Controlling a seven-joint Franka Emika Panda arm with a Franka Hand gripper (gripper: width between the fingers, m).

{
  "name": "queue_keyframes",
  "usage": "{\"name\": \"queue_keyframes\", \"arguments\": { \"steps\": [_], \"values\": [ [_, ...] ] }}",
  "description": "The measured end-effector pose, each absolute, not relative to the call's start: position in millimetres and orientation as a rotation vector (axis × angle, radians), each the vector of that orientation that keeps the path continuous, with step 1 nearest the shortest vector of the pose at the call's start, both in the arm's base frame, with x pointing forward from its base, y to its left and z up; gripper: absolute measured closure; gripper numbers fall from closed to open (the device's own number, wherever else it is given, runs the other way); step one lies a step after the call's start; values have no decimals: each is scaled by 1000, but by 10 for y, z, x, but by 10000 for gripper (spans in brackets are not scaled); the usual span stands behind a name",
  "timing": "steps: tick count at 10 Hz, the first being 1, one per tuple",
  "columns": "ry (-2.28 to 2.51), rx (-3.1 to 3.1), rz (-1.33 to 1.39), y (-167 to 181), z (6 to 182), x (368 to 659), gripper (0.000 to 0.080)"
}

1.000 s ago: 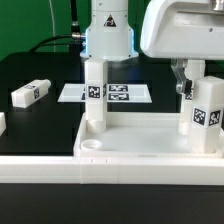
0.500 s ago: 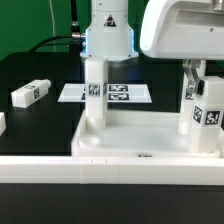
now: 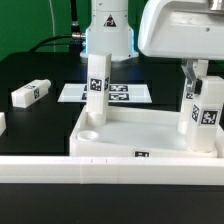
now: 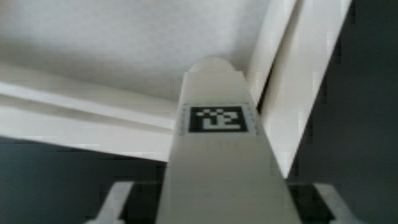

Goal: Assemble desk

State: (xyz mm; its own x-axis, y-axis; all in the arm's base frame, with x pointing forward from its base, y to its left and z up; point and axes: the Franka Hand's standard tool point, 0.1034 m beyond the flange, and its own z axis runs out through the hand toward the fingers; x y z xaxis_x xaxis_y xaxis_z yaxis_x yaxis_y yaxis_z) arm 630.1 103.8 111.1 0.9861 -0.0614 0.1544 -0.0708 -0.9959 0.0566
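Observation:
The white rimmed desk tabletop [image 3: 140, 128] lies at the front of the black table. Three square white legs stand upright in its corner sockets. One leg [image 3: 96, 88] is at the back on the exterior view's left. The other two are on the right, and my gripper [image 3: 196, 82] is shut on the upper part of the front one. In the wrist view this tagged leg [image 4: 217, 130] fills the space between my fingers [image 4: 125, 200], with the tabletop's rim [image 4: 89, 95] beyond. A fourth leg [image 3: 30, 93] lies loose on the left.
The marker board [image 3: 125, 93] lies behind the tabletop, in front of the arm's base [image 3: 108, 38]. A long white border bar [image 3: 100, 172] runs along the front. Another white part [image 3: 2, 122] shows at the exterior view's left edge.
My jaws closed from wide open onto the front right leg. The tabletop and the three standing legs have since shifted a little away from the front bar; a tag on its front rim now shows.

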Motion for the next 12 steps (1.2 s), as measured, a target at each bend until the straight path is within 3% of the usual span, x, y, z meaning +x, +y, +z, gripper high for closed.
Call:
{"name": "queue_keyframes", "arguments": {
  "steps": [6, 9, 10, 11, 12],
  "values": [
    [-896, 2945, 259, 805, 1106, 6286, 501],
    [-982, 2914, 257, 735, 1105, 6283, 499],
    [-956, 2924, 255, 743, 1129, 6283, 325],
    [-897, 2953, 253, 758, 1261, 6266, 191],
    [-846, 2980, 253, 742, 1366, 6194, 191]
  ]
}}
